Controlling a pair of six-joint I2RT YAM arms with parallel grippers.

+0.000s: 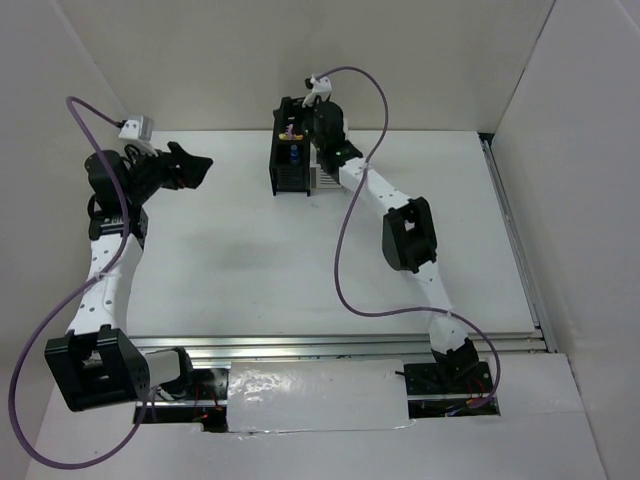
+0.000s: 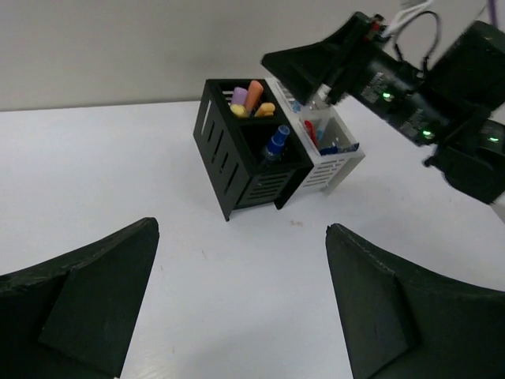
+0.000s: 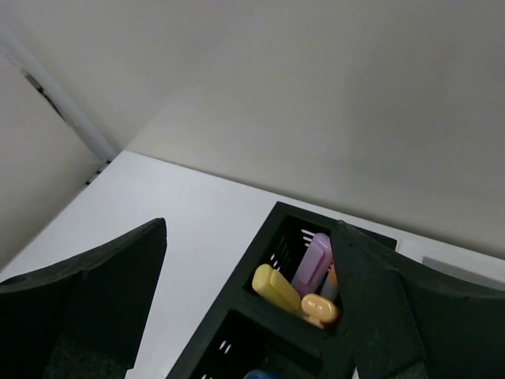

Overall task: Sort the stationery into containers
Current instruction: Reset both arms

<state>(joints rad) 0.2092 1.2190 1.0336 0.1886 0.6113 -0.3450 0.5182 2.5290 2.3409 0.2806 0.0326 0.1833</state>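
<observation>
Hovers over the joined containers (image 1: pixel 291 170), upper centre.
Spreads right gripper (image 3: pixel 248 227) wide, gripping nothing; holds left gripper (image 1: pixel 198 168) open, empty, upper left.

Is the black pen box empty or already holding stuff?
Not empty. The black box holds purple, orange and yellow markers in one compartment and a blue item in the other.
</observation>
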